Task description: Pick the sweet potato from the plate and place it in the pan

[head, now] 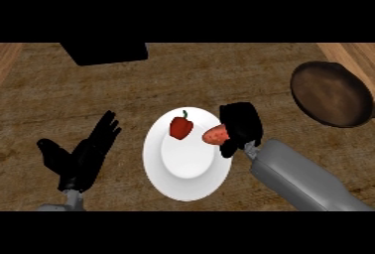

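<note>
While the potato (pixel 214 135) is still over the plate (pixel 183 183), the task is only at its first stage: grasp on, transfer not yet done. Right hand (pixel 240 126) sits at the plate's right edge w/ fingers curled round the potato's right end, so it's holding it. Can't tell from this view whether the potato is lifted off the plate or still resting on the rim; no clear gap shows.

Left to do, as I judge it: lift clear, carry right and away from the robot to the pan (pixel 331 93), then let go inside it. Pan holds nothing visible and lies well apart from the plate, at the far right, partly cut by the view's edge.

Potato itself: small, orange-red, rounded stub; only the left end shows, rest hidden under the black fingers. Looks smooth, tapering a bit. Short and stubby, so prob. easy to carry in one hand, though how much of it is inside the grip can't be seen.

Also on the plate: a red pepper (pixel 181 126), just left of the potato, near but not touching it as far as I can see. Not part of the job; should stay put.

Left hand (pixel 84 151) is open, fingers straight and pointing up, resting left of the plate, apart from it, holding nothing.

Counter (pixel 132 89) is brown wood grain; a dark block (pixel 104 52) sits at its far edge, top left, away from everything else.
</note>
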Robot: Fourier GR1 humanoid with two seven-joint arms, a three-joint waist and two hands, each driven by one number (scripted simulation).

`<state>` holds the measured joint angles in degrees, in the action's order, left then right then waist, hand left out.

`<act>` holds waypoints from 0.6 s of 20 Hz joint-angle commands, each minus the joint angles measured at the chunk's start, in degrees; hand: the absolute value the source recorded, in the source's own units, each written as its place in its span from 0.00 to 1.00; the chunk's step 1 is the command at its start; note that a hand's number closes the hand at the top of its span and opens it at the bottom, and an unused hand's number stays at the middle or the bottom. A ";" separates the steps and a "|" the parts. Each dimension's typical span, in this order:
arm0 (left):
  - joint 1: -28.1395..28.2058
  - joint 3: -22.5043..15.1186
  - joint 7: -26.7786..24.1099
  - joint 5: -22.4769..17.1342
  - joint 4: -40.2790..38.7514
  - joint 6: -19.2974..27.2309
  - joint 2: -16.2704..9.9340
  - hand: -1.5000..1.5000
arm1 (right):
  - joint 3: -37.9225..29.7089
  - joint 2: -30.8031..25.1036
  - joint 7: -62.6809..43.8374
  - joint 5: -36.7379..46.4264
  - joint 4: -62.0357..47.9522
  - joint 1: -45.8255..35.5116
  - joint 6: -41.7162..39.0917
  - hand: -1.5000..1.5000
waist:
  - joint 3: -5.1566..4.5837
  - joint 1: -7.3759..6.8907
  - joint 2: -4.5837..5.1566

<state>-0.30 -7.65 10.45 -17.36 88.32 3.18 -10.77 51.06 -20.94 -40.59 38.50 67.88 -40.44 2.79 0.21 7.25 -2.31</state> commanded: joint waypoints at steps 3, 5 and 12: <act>1.27 1.16 -0.47 -0.56 0.42 -0.53 -0.86 0.50 | -7.53 -11.96 2.73 1.15 18.38 8.45 15.88 1.00 | -0.06 0.96 0.15; 1.46 0.63 -0.30 -0.63 1.88 -0.42 -0.40 0.50 | -10.38 -13.91 3.18 -1.04 24.40 13.45 19.93 1.00 | -0.03 0.50 0.38; 0.64 -2.35 -0.17 0.98 1.86 -0.54 1.36 0.50 | -22.48 -22.44 11.15 -14.36 39.78 31.82 30.02 1.00 | -0.05 -2.72 1.77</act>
<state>1.01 -8.11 10.58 -17.51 90.71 2.41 -10.91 34.24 -38.55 -33.76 29.38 100.72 -18.10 26.99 0.17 6.02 -1.28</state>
